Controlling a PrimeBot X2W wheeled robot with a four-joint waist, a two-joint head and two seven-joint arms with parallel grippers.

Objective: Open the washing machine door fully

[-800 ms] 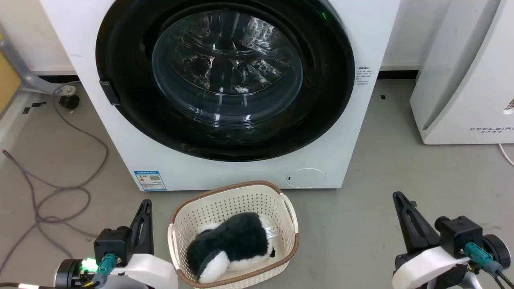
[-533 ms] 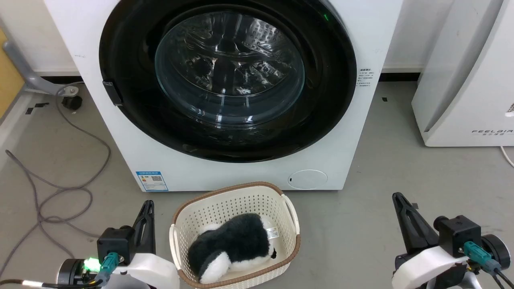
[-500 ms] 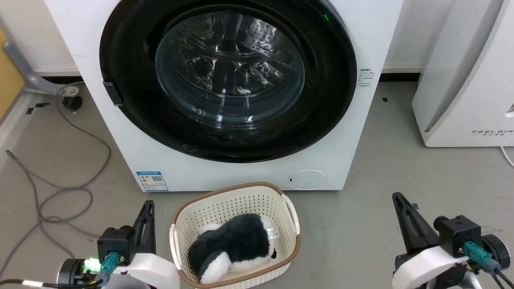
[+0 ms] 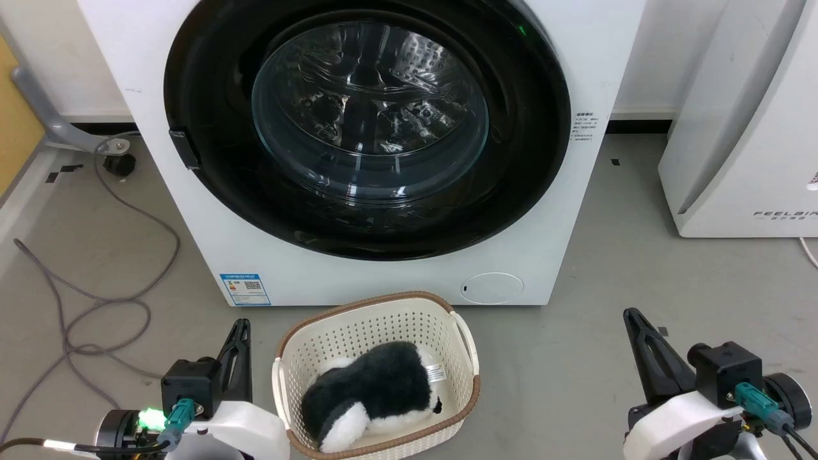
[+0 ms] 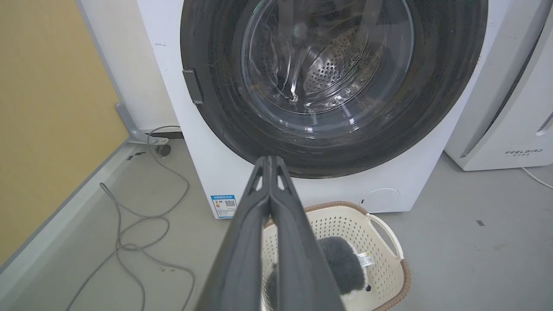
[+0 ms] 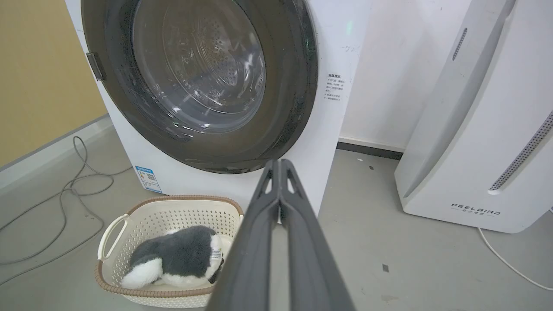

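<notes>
Left tool [image 4: 241, 324], right tool [image 4: 630, 314]: pinched shut, empty. Big, stiff, slippery washing machine door [image 4: 369, 121] with breakable glass middle; pull by black tab [image 4: 185, 148] on left edge

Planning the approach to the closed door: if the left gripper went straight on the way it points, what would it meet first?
Probably the washing machine door, at its lower black rim, though depth is unclear. The left gripper is shut.

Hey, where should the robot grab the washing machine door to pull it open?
Probably the small black tab on the left rim of the washing machine door, approached from the left. It is the only raised part of the smooth, closed disc.
</notes>
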